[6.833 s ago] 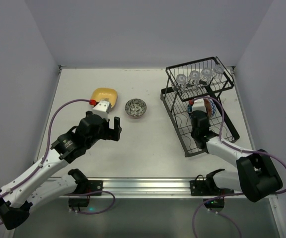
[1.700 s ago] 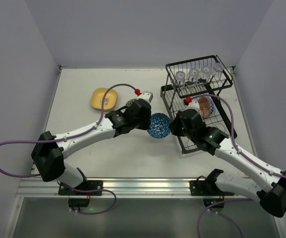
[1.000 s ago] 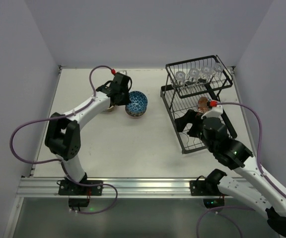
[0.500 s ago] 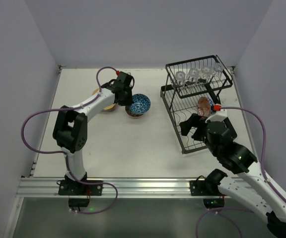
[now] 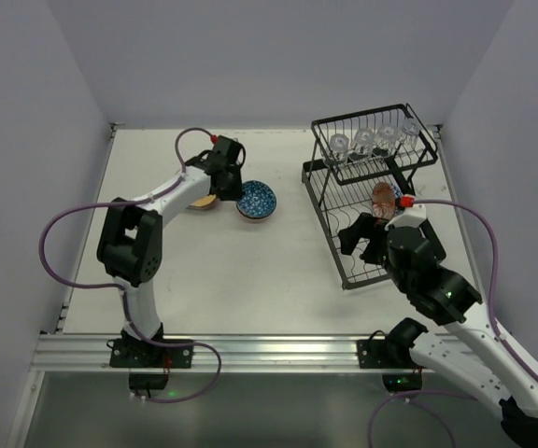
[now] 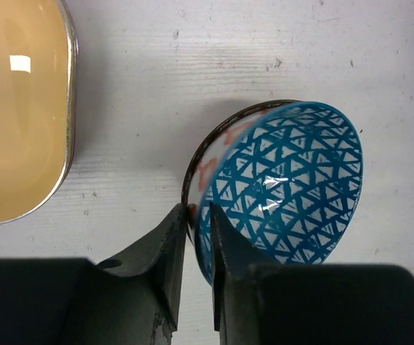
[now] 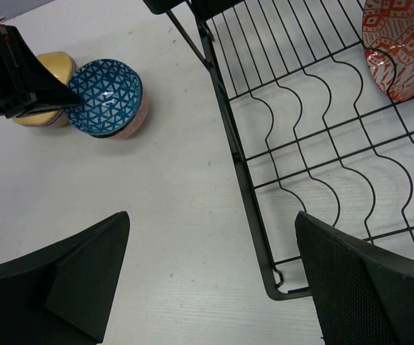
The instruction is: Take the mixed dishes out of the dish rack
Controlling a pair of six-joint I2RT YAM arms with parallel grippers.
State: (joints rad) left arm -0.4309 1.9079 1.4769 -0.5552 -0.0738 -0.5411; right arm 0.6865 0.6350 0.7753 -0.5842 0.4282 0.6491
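Blue triangle-patterned bowl (image 6: 286,187) inside reddish-pink bowl (image 6: 207,169) beside yellow plate (image 6: 16,108); red bowl (image 7: 397,43) on edge in black rack (image 7: 232,147).

This looks like a robot test cell in a laboratory: a white counter (image 5: 250,280) is closed by plain grey walls (image 5: 250,56) on three sides, and two robot arms (image 5: 442,294) with purple cables (image 5: 52,245) stand bolted on a metal rail (image 5: 269,348) at its near edge.
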